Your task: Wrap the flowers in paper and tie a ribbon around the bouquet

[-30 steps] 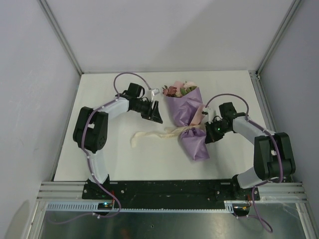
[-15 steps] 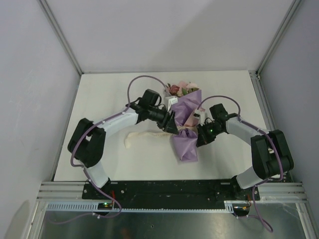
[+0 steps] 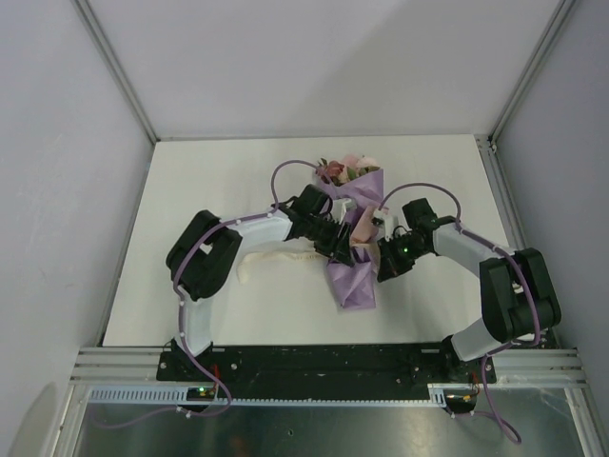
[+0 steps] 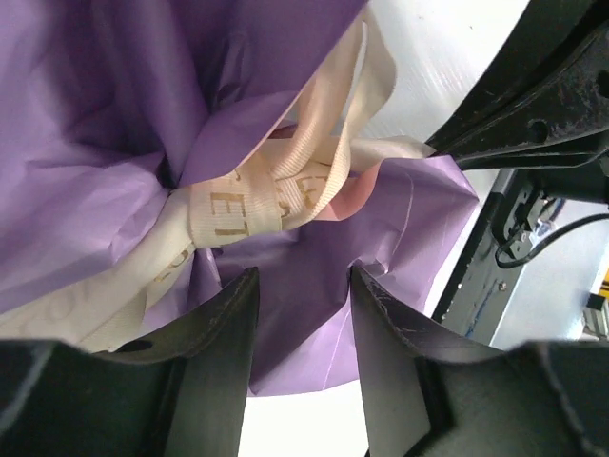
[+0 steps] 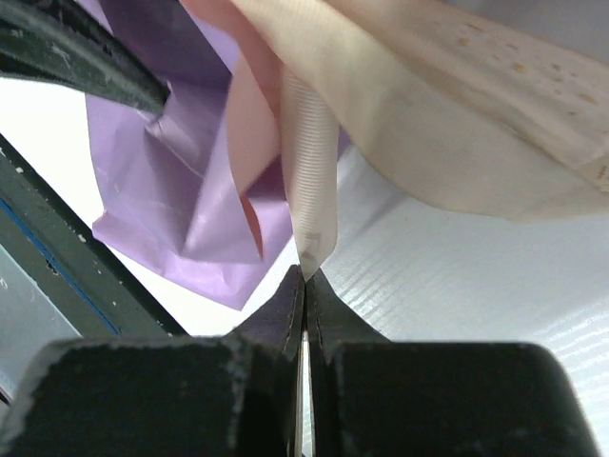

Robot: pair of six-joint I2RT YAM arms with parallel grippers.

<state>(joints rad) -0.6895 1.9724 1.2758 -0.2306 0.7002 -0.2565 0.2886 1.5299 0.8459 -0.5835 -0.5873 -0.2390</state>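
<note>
The bouquet lies mid-table, a lilac paper cone with the flowers at its far end. The cream ribbon is looped round the pinched waist, and one tail trails left on the table. My left gripper sits at the waist's left side, part shut, with the lower paper fold between its fingers. My right gripper is on the waist's right side. It is shut on the other ribbon end, which runs up taut to the bouquet.
The white table is walled by grey panels on the left, the back and the right. The black mounting rail runs along the near edge. Each gripper shows in the other's wrist view, close across the bouquet.
My left arm has swung right, from beside the bouquet to its waist, and its jaws have narrowed slightly. The bouquet has shifted left and turned straighter. The right gripper has stayed shut on the ribbon.
</note>
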